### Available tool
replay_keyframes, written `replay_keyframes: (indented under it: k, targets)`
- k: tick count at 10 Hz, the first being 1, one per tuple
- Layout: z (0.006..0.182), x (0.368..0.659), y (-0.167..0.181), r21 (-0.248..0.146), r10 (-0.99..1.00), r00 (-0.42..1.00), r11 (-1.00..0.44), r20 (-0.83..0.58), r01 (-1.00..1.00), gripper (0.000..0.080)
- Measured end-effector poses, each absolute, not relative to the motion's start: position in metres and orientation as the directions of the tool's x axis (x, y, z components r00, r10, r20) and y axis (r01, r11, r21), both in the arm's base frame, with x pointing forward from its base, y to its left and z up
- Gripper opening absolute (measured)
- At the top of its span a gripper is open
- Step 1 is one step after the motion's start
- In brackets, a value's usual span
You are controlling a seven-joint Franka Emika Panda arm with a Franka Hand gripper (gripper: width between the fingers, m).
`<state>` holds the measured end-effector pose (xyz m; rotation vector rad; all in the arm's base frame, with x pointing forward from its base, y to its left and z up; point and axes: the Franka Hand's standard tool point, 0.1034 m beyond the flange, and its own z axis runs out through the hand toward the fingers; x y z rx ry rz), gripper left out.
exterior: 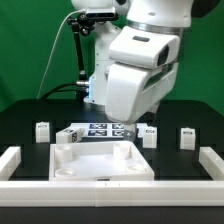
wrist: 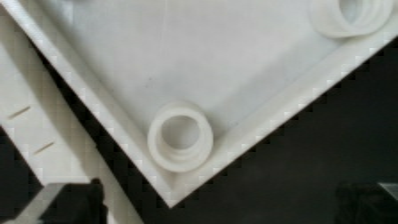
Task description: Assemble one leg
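Hovering above the panel (exterior: 100, 165), the arm (exterior: 140, 70) holds its claw wide open. In the wrist view, a corner socket (wrist: 178, 135) of the panel lies directly below. The leg (exterior: 148, 135) stands upright just beyond the panel's far edge, ungrasped; other legs (exterior: 186, 137) stand farther out from the panel. Judged step: reaching for the panel. Approach vertically and grip it squarely.
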<state>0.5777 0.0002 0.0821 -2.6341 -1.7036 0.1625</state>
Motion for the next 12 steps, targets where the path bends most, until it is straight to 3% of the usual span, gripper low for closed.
replay_keyframes:
  k: [2, 7, 8, 10, 12]
  targets:
    - [0.079, 0.566, -0.01, 0.013, 0.936, 0.35, -0.35, -0.035, 0.937, 0.065]
    - [0.075, 0.558, -0.012, 0.015, 0.942, 0.335, -0.335, -0.033, 0.942, 0.065]
    - [0.069, 0.552, -0.012, 0.043, 0.974, 0.225, -0.224, -0.023, 0.974, 0.065]
    - [0.061, 0.536, -0.018, 0.051, 0.998, 0.049, -0.048, -0.026, 0.998, 0.065]
    - [0.057, 0.531, -0.022, 0.046, 0.999, 0.028, -0.026, -0.03, 0.999, 0.065]
